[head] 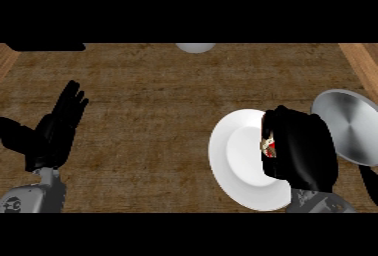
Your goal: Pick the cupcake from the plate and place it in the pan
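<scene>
A white plate point(236, 155) lies on the brown counter at the right of the head view. My right hand point(299, 147) hangs over the plate's right half, fingers curled round the cupcake point(267, 146). Only a small patch of the cupcake, light with red, shows at the hand's left edge. To the right, partly behind the hand, sits the silver pan point(353, 125), its dark handle point(368, 182) running toward the lower right. My left hand point(55, 132) rests open at the left, fingers pointing up.
A pale round object point(196, 47) pokes in at the top centre edge. A dark shape point(46, 47) lies at the top left corner. Wooden rims border the counter at the upper left and at the upper right point(362, 60).
</scene>
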{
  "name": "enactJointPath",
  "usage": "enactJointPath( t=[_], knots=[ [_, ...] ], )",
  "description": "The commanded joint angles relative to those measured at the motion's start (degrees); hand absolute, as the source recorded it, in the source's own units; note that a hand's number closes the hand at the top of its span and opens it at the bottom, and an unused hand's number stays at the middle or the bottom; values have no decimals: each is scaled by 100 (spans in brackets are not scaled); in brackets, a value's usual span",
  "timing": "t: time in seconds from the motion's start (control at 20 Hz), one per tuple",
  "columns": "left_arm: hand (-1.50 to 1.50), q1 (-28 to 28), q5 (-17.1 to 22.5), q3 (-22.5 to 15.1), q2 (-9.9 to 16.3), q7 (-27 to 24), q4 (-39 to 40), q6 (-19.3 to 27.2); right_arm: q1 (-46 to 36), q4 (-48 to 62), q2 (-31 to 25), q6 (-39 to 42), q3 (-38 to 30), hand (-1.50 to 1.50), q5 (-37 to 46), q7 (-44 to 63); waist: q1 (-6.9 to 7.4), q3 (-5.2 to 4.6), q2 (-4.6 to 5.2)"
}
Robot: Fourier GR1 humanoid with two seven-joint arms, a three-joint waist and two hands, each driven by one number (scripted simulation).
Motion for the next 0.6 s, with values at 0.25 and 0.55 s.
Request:
enactJointPath(
  t=[0.25,0.55],
  knots=[
    [0,-260,72,123,101,155,79,-125,-790,-1459,-48,1381,-871,150,-159,374,42,5,25],
    [0,-2,-19,106,31,-4,-100,-77,-862,-717,-504,476,-2254,150,-512,-150,71,9,34]
  ],
)
